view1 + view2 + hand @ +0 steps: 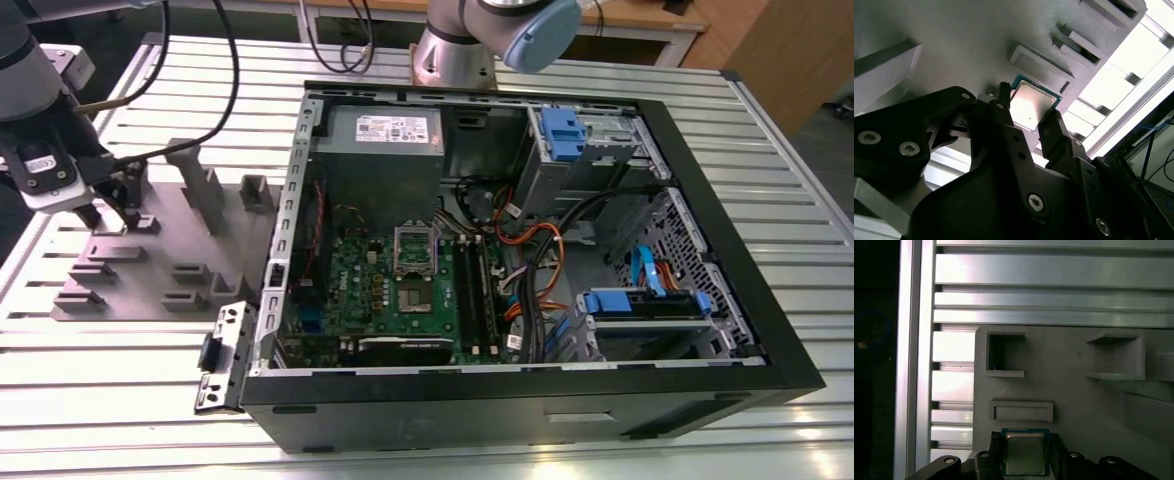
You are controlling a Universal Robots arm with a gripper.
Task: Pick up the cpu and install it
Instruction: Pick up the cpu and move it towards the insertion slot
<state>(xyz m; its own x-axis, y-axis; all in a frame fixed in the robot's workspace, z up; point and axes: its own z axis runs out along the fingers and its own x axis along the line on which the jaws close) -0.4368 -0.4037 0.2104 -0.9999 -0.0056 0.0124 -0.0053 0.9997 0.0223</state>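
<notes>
The cpu (1025, 455), a small square chip with a silver top and a green rim, is held just above the grey fixture plate (1079, 400). In both wrist views my gripper (1026, 452) straddles it, one dark finger against each of two opposite edges, shut on the chip. The second wrist view shows the cpu (1031, 105) between the fingers (1051, 130) of the gripper (1029, 117). In the exterior view the gripper (114, 217) is low over the fixture plate (147, 285), at that view's left, beside the open computer case (534, 230). The green motherboard (400, 290) with its socket (415, 250) lies inside the case.
Upright grey blocks (200, 185) and low pockets (1021, 411) stand on the fixture plate around the gripper. Inside the case are cables (534, 250), drive cages (587, 140) and a power supply (387, 130). A slatted aluminium table (134, 400) carries everything.
</notes>
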